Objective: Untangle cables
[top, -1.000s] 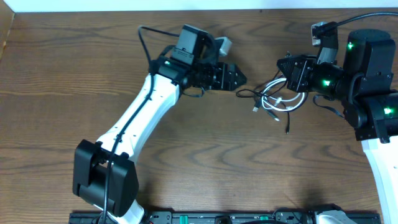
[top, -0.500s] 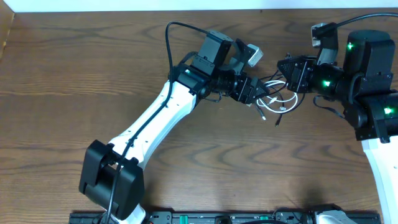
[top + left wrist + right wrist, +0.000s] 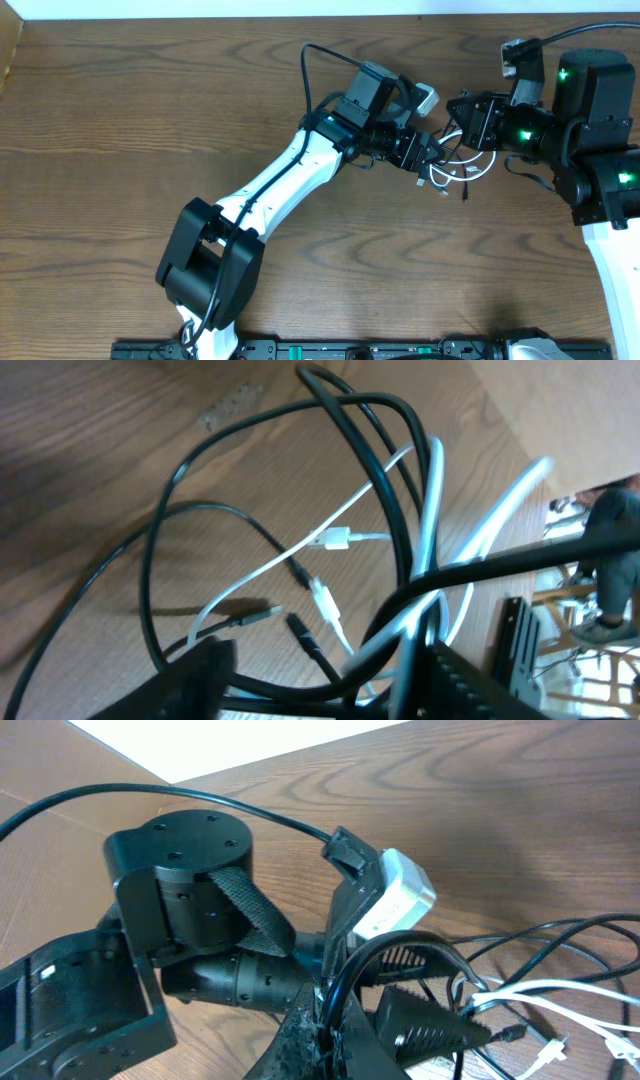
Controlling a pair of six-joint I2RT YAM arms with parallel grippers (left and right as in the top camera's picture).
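Note:
The cables [image 3: 458, 165] are a tangle of thin black cords and a white cord lying between the two grippers. In the left wrist view the black loops [image 3: 385, 480] and the white cord [image 3: 335, 540] with small plugs fill the frame. My left gripper [image 3: 432, 152] is open, and its two fingers [image 3: 320, 675] straddle strands at the tangle's left edge. My right gripper [image 3: 453, 106] is shut on a black cable [image 3: 345, 975], pinched between its fingertips [image 3: 325, 1015]. The loop arches up from there. The left gripper's serrated fingers [image 3: 425, 995] show just beyond it.
The wooden table [image 3: 120, 130] stretches to the left. The left arm [image 3: 290, 185] reaches diagonally across the middle. The right arm's forearm and wrist are at the right edge. A thick black robot wire [image 3: 320, 60] arches over the left wrist.
My left arm has swung to the right until its open fingers reached into the tangle. The cable bundle has shifted slightly. My right gripper has kept its hold in place.

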